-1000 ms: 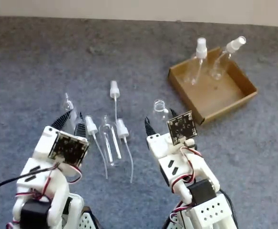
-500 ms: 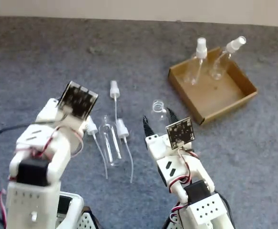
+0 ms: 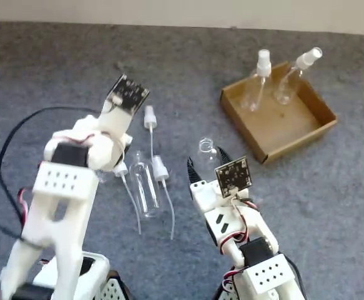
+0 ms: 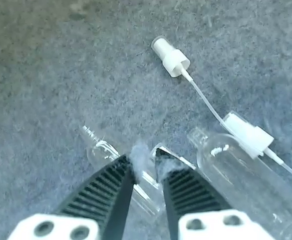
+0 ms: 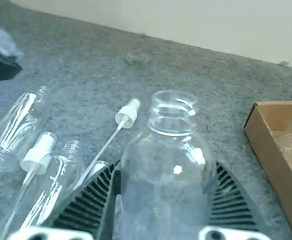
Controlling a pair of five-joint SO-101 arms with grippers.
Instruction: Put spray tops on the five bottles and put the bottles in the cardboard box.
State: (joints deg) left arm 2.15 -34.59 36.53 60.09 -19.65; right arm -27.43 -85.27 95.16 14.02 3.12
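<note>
Left arm lowered, swung forward, right gripper with bottle drawn back slightly

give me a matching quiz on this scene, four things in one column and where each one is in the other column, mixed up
Things
A. uncapped upright bottle
B. two capped bottles
C. lone spray top
D. uncapped lying bottle

Places
1. inside the cardboard box
2. on its side on the carpet, between two other spray tops
3. held in the right gripper
4. on the carpet, farther out than the other loose tops

Pairs: A-3, B-1, C-4, D-2
</note>
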